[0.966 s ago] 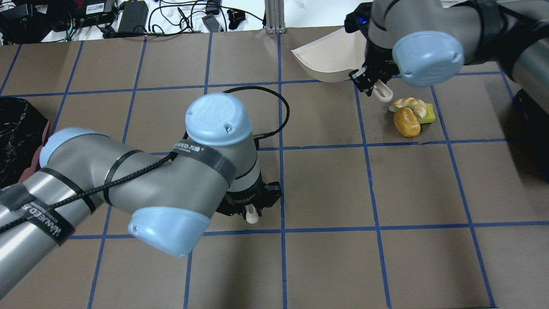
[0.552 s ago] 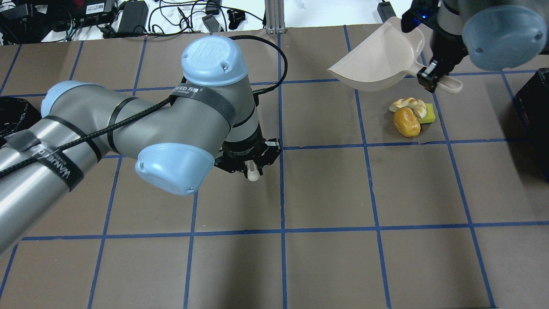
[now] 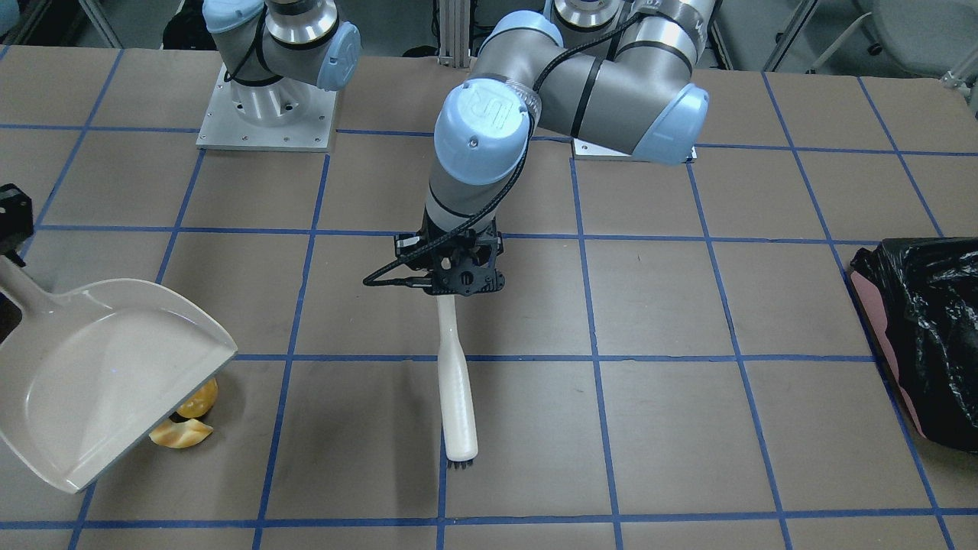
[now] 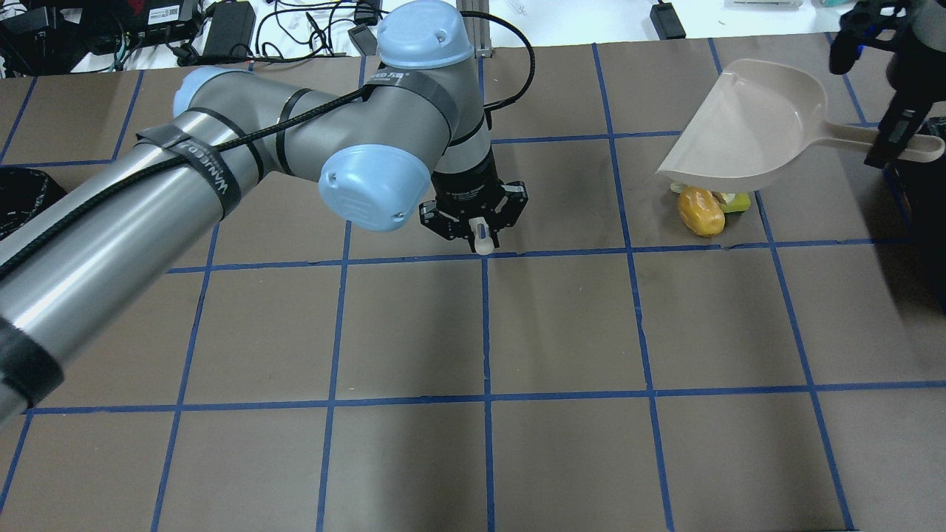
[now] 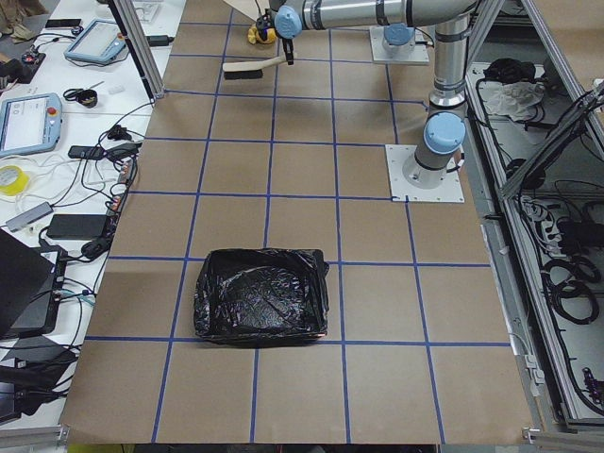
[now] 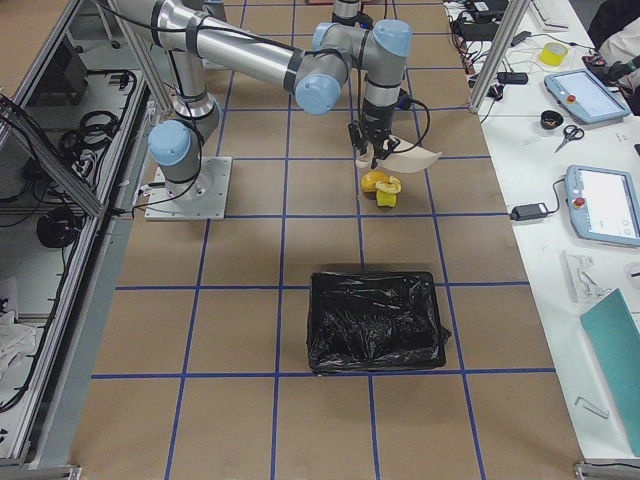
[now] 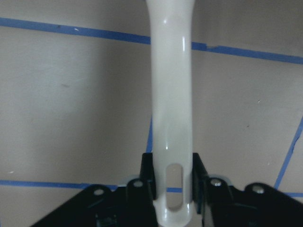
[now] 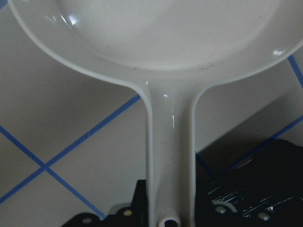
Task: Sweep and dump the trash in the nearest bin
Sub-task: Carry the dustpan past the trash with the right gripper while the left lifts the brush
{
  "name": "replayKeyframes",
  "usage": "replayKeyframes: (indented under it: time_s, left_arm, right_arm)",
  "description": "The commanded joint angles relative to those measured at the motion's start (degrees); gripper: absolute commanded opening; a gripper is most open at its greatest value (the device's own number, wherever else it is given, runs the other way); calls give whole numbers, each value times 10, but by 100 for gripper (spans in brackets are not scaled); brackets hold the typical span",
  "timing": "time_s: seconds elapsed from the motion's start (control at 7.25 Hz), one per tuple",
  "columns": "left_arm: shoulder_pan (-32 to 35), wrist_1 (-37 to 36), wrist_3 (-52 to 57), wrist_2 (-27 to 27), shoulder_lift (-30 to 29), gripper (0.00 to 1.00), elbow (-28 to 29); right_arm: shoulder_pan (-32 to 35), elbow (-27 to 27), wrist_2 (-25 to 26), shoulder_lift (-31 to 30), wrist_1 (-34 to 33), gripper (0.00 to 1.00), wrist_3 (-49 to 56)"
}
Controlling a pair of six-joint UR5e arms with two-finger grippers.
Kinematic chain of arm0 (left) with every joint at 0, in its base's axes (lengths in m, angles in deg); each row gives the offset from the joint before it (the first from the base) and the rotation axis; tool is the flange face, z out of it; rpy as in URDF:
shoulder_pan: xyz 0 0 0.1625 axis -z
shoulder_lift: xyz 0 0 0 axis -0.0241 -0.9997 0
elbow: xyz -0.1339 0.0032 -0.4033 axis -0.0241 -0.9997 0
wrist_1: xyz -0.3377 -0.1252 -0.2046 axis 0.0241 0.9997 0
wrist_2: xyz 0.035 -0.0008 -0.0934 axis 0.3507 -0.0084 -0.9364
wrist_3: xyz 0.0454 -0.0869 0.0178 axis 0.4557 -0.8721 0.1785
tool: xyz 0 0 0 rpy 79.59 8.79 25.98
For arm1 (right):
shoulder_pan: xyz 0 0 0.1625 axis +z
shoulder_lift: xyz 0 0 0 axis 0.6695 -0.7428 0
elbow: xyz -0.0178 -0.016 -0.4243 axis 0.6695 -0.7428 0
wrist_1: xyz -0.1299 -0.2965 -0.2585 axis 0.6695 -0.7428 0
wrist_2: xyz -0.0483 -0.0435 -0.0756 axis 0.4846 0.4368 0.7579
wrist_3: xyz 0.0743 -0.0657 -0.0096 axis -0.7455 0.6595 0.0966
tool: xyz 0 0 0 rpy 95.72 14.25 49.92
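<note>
The trash is a small pile: a golden-brown roll [image 4: 701, 210], a yellow sponge block [image 4: 736, 202] and a pale pastry mostly hidden under the dustpan; it also shows in the front view [image 3: 182, 434]. My right gripper [image 4: 896, 137] is shut on the handle of a beige dustpan [image 4: 746, 125], whose lip hangs over the pile's far side; the wrist view shows the handle [image 8: 170, 142]. My left gripper [image 4: 477, 222] is shut on a white brush [image 3: 457, 382] at the table's middle, bristles down. The bin is a black sliver at the overhead view's right edge [image 4: 915, 196].
A pink bin lined with a black bag [image 3: 921, 336] stands at the table's left end, far from the pile. From the right end camera a black-bagged bin [image 6: 375, 322] stands just in front of the pile [image 6: 381, 186]. Cables and electronics [image 4: 222, 29] lie beyond the far edge.
My left arm swung the brush toward the far side and to the right. My right gripper carried the dustpan to the right, turning it so that its lip now covers the pastry.
</note>
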Motion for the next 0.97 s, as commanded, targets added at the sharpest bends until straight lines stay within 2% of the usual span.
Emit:
replayKeyframes:
  time_s: [0.0,0.28,0.55,0.83]
  left_arm:
    - [19,3,-10,-11,-58,0,59]
    - [54,2,-46,-14,-108,0,125]
    - [86,0,-88,-33,-163,0,193]
    - [113,-1,-113,-33,-206,0,238]
  right_arm:
    - [-75,-3,-1,9,-33,0,141]
    - [-138,-8,-6,57,-56,0,227]
    - [-142,-13,-3,86,-117,0,316]
    - [-141,-8,-5,114,-132,0,330]
